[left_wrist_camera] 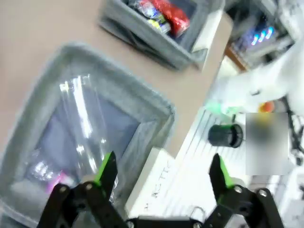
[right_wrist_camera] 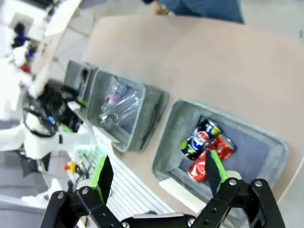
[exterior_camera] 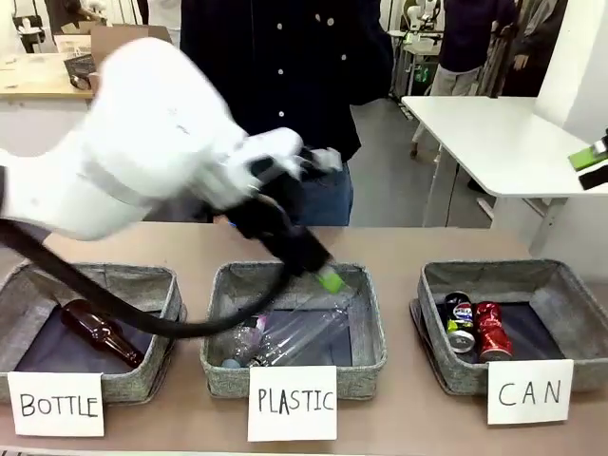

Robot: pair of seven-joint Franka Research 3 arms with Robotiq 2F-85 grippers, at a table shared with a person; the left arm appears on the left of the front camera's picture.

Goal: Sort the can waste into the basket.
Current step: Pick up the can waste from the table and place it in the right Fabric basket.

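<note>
The red can (exterior_camera: 492,330) and the black can (exterior_camera: 460,321) lie side by side, touching, inside the basket signed "CAN" (exterior_camera: 560,285) at the counter's (exterior_camera: 399,247) right end. The left gripper (left_wrist_camera: 161,173), fingers apart and holding nothing, hangs over the near edge of the middle "PLASTIC" basket (exterior_camera: 375,323), well apart from the cans. The right gripper (right_wrist_camera: 156,171), also spread and empty, hovers above the cans.

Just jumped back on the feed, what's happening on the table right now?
Both cans, the red can and the black can, already lie in the CAN basket. The left gripper hangs open and empty over the PLASTIC basket, which holds clear plastic bottles. The right gripper is open above the CAN basket, holding nothing.
</note>
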